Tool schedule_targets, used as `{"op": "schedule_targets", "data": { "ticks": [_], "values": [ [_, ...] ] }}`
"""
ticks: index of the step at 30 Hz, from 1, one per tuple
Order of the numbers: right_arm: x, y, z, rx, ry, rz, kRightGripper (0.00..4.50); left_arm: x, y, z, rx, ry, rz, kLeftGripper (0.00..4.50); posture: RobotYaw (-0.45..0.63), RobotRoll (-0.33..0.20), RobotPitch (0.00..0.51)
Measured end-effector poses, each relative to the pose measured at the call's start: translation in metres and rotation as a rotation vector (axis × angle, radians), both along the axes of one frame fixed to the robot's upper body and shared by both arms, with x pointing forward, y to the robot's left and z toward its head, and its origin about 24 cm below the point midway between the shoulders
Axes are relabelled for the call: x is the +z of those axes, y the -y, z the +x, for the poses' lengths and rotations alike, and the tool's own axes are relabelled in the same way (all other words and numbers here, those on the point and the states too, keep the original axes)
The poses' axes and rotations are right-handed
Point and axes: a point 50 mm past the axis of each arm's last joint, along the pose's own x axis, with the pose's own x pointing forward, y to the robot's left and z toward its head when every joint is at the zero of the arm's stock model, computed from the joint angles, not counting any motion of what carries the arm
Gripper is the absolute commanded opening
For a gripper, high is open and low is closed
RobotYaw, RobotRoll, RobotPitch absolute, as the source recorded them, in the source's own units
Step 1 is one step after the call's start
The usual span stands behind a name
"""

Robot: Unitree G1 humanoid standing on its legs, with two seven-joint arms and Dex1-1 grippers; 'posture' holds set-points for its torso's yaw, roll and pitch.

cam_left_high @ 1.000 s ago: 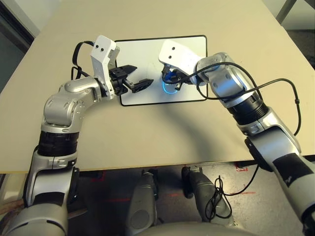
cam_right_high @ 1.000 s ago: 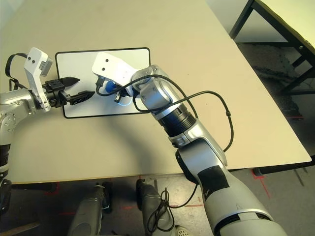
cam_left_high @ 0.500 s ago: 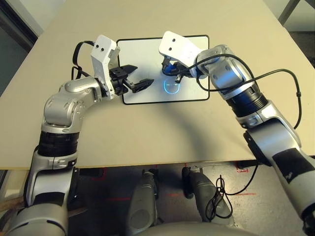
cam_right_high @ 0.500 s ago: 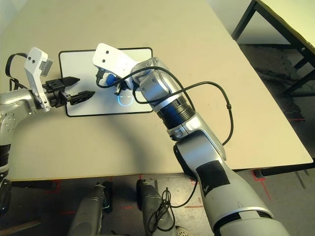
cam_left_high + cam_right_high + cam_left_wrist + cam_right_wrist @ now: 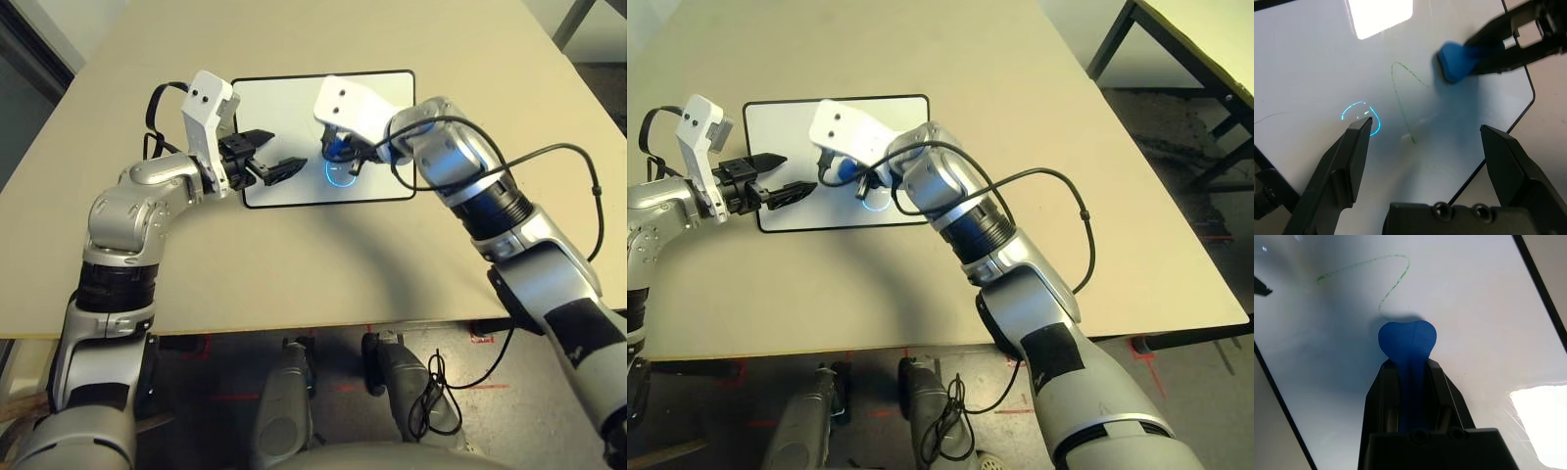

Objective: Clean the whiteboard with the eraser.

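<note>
On the tan table point(image 5: 294, 264) the left gripper point(image 5: 263, 162) hovers over the whiteboard's point(image 5: 284, 108) near-left part, its black fingers point(image 5: 1347, 161) spread wide with nothing between them. A thin green scribble point(image 5: 1403, 98) and a small ring of blue light point(image 5: 1362, 115) mark the white surface ahead of it. At about three o'clock from it, the right gripper point(image 5: 1408, 377) is clamped tight on the eraser point(image 5: 1407, 340), whose blue end pokes past the fingertips, at the board's middle, close by the scribble.
</note>
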Motion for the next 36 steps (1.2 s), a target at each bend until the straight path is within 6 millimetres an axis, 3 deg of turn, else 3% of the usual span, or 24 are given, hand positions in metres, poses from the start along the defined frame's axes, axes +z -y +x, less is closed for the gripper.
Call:
{"op": "schedule_targets", "data": {
  "ticks": [9,13,19,29,33,36],
  "values": [
    [-0.028,-0.009,-0.022,0.078,-0.106,-0.045,0.59,-0.002,0.0,0.0,-0.001,-0.007,0.0,4.5,0.03,0.0,0.252],
    [-0.024,-0.011,-0.019,0.067,-0.088,-0.04,0.59,-0.004,-0.001,-0.001,-0.001,-0.012,0.0,4.5,0.03,0.0,0.252],
    [0.008,-0.013,-0.006,0.028,0.023,0.028,0.59,-0.005,-0.001,-0.001,-0.004,-0.014,0.0,4.5,0.03,0.0,0.251],
    [-0.022,-0.015,-0.021,0.086,-0.088,-0.021,0.59,-0.006,-0.001,-0.001,-0.002,-0.016,0.001,4.5,0.03,0.0,0.253],
    [-0.018,-0.014,-0.017,0.073,-0.071,-0.02,0.59,-0.006,-0.001,-0.001,-0.002,-0.016,0.001,4.5,0.03,0.0,0.252],
    [-0.003,-0.014,-0.01,0.046,-0.02,0.016,0.59,-0.006,-0.001,-0.001,-0.003,-0.015,0.001,4.5,0.03,0.0,0.251]
  ]
}}
